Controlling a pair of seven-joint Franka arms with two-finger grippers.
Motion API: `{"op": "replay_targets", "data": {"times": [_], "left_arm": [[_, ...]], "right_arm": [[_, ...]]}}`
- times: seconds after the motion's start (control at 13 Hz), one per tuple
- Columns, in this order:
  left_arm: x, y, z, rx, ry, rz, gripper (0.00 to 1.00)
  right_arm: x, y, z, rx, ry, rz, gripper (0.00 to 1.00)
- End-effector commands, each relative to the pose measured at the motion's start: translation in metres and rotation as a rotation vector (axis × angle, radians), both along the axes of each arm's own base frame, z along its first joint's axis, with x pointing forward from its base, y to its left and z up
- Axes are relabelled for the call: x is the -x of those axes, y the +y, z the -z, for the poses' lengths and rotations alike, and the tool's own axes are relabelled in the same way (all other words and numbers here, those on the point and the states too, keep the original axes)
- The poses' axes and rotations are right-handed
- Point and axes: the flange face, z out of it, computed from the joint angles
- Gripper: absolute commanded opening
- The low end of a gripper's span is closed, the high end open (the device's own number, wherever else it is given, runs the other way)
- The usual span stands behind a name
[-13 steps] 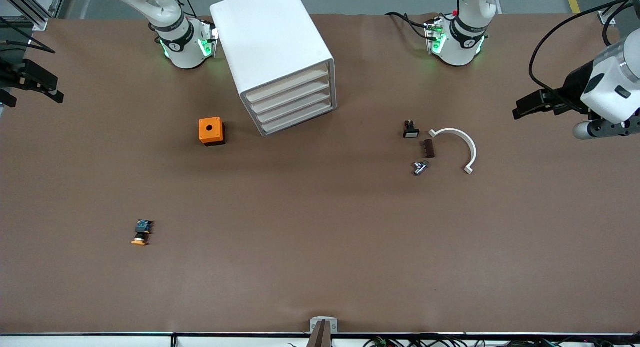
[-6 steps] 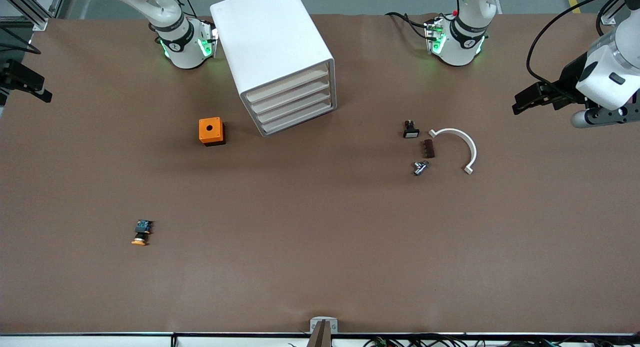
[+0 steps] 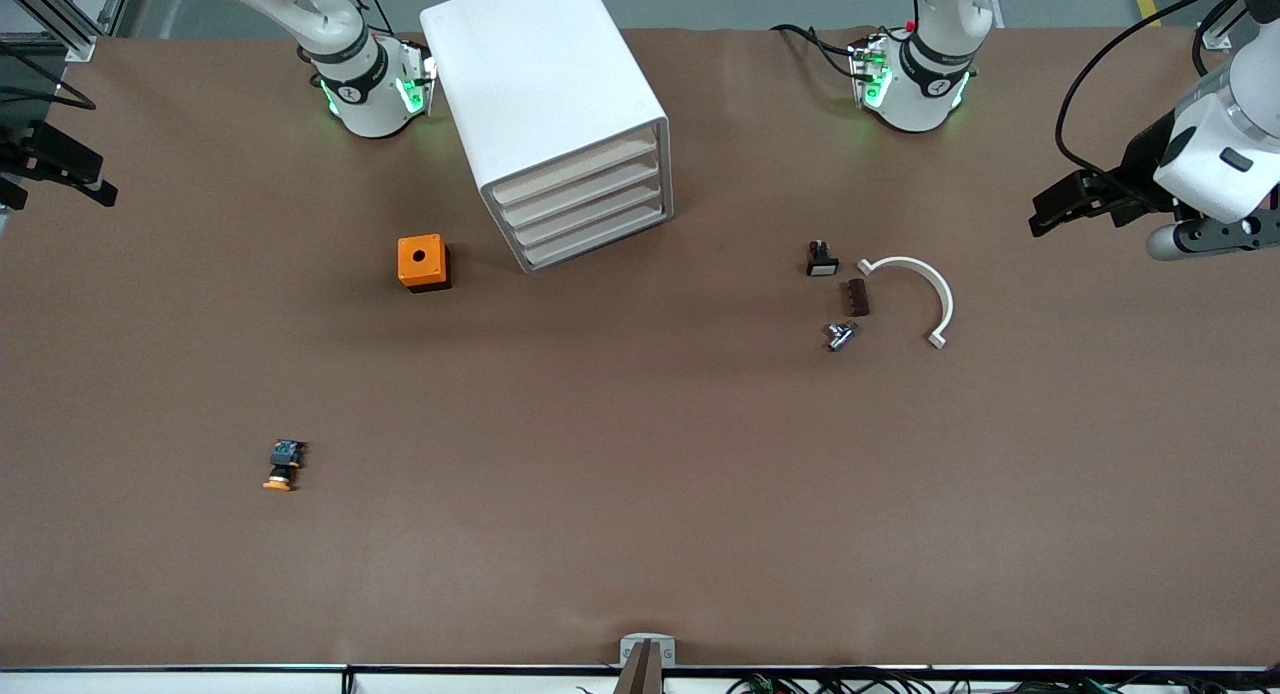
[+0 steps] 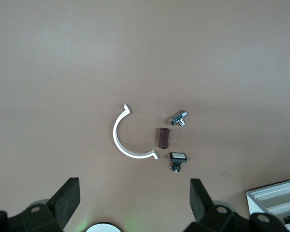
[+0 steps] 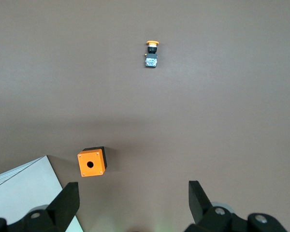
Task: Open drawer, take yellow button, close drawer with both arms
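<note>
The white cabinet (image 3: 545,84) stands between the arms' bases, and its top drawer (image 3: 575,167) is shut like the three below it. The button (image 3: 283,465), orange cap with a black body, lies on the bare table near the right arm's end, nearer the front camera than the orange cube (image 3: 423,262); the right wrist view shows the button (image 5: 152,54) too. My right gripper (image 5: 133,203) hangs open and empty high over that end of the table (image 3: 95,179). My left gripper (image 4: 134,203) is open and empty above the left arm's end (image 3: 1042,214).
Near the left arm's end lie a white curved piece (image 3: 941,285), a brown block (image 3: 857,297), a metal fitting (image 3: 840,335) and a small black part with a white face (image 3: 821,260). The orange cube (image 5: 92,162) sits beside the cabinet (image 5: 24,193).
Both hands have shifted slightly at their ends of the table. Nothing on the table has moved and both grippers have stayed open.
</note>
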Motion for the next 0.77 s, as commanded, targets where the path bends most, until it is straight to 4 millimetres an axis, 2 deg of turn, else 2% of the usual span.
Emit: {"op": "replay_targets", "data": {"times": [0.0,0.69], "left_arm": [[0.001,0.0019,-0.0087,-0.021,-0.037,0.02,1.0],[0.0003,0.0098,-0.0179,-0.037,-0.057,0.054,1.0]], "right_arm": [[0.0089,0.002,-0.0029,-0.012,-0.004,0.011,1.0],[0.0086,0.0009,-0.002,-0.009,-0.001,-0.001,1.0]]}}
